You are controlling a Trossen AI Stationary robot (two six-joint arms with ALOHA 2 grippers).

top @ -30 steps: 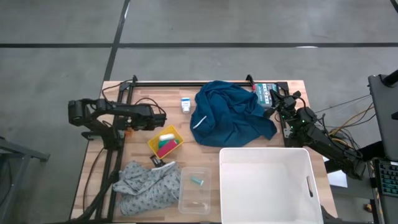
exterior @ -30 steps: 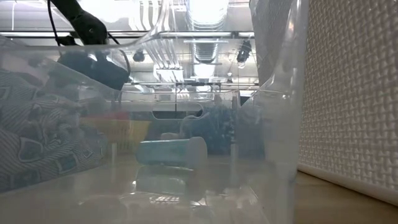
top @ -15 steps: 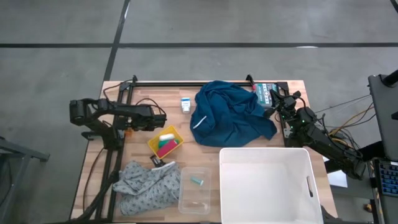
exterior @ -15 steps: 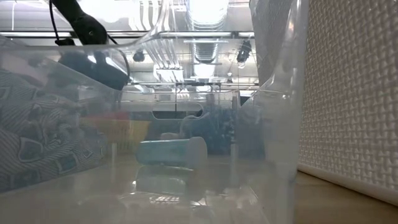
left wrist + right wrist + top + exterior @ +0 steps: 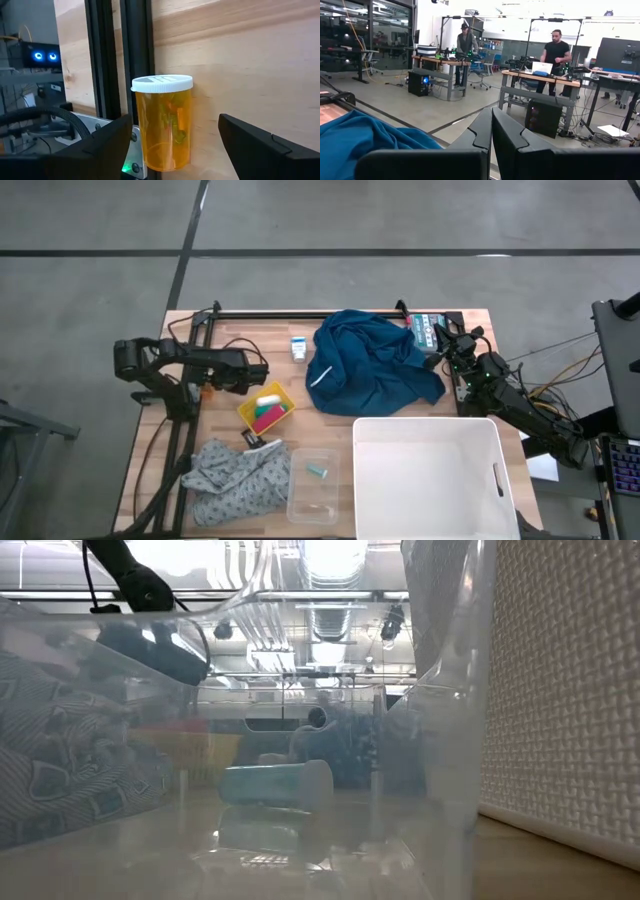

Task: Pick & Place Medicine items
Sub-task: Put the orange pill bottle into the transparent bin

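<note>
The orange-amber bottle (image 5: 163, 131) with a white cap shows in the left wrist view, right beside a black frame rail (image 5: 135, 55). From above, the bottle (image 5: 207, 390) is a small orange spot under my left arm (image 5: 215, 365). My left gripper (image 5: 175, 121) is open, one finger on each side of the bottle and a gap on both sides. The small white carton with blue print (image 5: 298, 348) lies on the table's far side, left of the blue cloth (image 5: 370, 368). My right gripper (image 5: 490, 131) is shut at the cloth's right edge (image 5: 441, 340).
A yellow basket (image 5: 266, 408), a grey cloth (image 5: 236, 476), a clear tray (image 5: 316, 483) holding a teal item and a large white bin (image 5: 428, 476) fill the near half. A green box (image 5: 424, 330) sits at the far right. People stand in the room beyond.
My left arm has shifted slightly toward the table's right. Nothing else on the table has moved.
</note>
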